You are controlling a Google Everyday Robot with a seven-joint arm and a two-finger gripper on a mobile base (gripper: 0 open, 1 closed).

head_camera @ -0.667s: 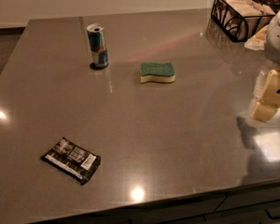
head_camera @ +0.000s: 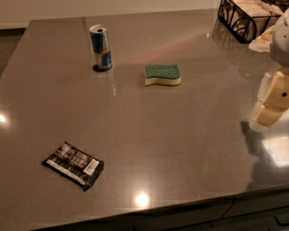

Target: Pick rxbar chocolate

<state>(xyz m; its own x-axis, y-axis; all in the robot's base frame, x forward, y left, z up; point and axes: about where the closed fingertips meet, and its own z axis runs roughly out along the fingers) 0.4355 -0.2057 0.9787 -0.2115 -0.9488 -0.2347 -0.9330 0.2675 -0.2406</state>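
The rxbar chocolate (head_camera: 73, 165) is a flat shiny black wrapper with white print and a small white barcode patch. It lies flat near the front left of the grey table (head_camera: 183, 129). My gripper (head_camera: 275, 100) shows as cream-coloured parts at the right edge of the view, hanging over the table's right side. It is far to the right of the bar and holds nothing that I can see.
A blue-and-silver can (head_camera: 101, 48) stands upright at the back left. A green-and-yellow sponge (head_camera: 163, 74) lies near the middle back. A black wire basket (head_camera: 244, 14) with pale packets stands at the back right corner. The table's front edge runs along the bottom.
The gripper at the right edge has shifted slightly; the objects on the table have not moved.
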